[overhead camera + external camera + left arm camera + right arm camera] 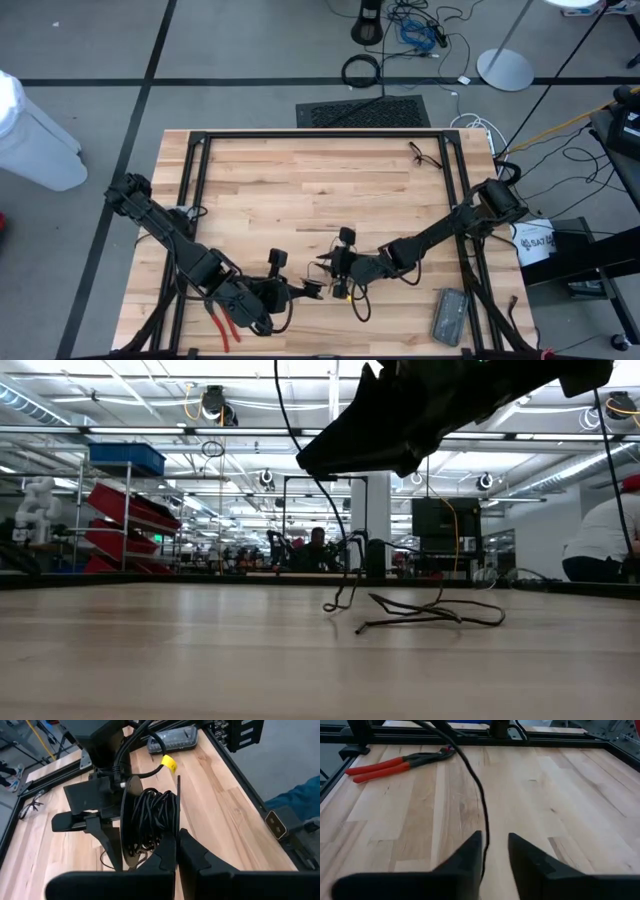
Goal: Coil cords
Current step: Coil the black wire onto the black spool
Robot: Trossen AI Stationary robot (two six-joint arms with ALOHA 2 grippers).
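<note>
Left arm: reaches in from the table's left edge, bent low along the near side; left gripper (308,290) close to the near middle of the butcher-block table (300,180).
Left gripper state: fingers (165,857) pressed together against the rim of a black spool (150,827) — whether pinching it, cannot tell.
Right arm: comes in from the right edge, stretched toward the table's middle; right gripper (495,851) low over the wood.
Right gripper state: fingers parted by a narrow gap, the black cord between them.
Cord: thin, black, wire-like (477,790); partly wound in loose turns on the spool, the rest trailing across the boards.
Cord to right gripper: strand runs down just beside one fingertip — not gripped.
Elsewhere: red-handled pliers (395,764) near the front left corner; grey device (449,315) near the front right.
</note>
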